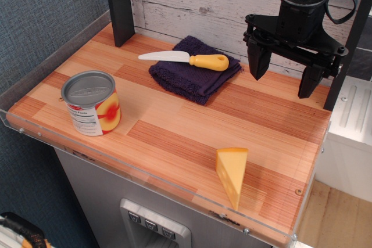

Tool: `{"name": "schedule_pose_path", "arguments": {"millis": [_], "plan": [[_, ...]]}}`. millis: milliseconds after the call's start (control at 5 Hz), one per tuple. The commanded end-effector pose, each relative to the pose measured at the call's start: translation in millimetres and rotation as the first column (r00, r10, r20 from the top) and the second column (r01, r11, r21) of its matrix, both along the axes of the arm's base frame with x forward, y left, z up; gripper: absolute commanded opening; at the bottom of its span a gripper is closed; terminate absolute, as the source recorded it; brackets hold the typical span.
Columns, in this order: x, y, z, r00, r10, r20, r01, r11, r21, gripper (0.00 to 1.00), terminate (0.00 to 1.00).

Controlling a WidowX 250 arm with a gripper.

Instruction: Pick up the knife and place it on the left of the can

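The knife [187, 58] has a white blade and a yellow handle. It lies on a dark purple folded cloth [195, 71] at the back of the wooden table, blade pointing left. The can [92, 103] stands upright near the table's front left, grey lid up, with a white, red and yellow label. My black gripper [283, 77] hangs above the table's back right, to the right of the knife and apart from it. Its two fingers are spread wide and hold nothing.
A yellow cheese wedge [232, 173] stands near the front right edge. A dark post [119, 5] rises at the back left. A clear plastic rim [145, 173] runs along the table's front and right. A white plank wall stands behind.
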State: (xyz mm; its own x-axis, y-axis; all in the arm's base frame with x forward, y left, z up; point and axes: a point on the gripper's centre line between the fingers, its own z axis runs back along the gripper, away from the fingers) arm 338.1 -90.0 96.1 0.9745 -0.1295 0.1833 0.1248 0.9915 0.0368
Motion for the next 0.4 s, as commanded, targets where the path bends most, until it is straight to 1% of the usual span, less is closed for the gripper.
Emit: {"name": "schedule_pose_path", "arguments": {"millis": [0,200], "plan": [[0,0,0,1.000,0.000,0.000,0.000,1.000,0.000,1.00,0.00],[10,18,-10,0.975,-0.211,-0.073,0.210,0.978,-0.012,1.00,0.00]]}}
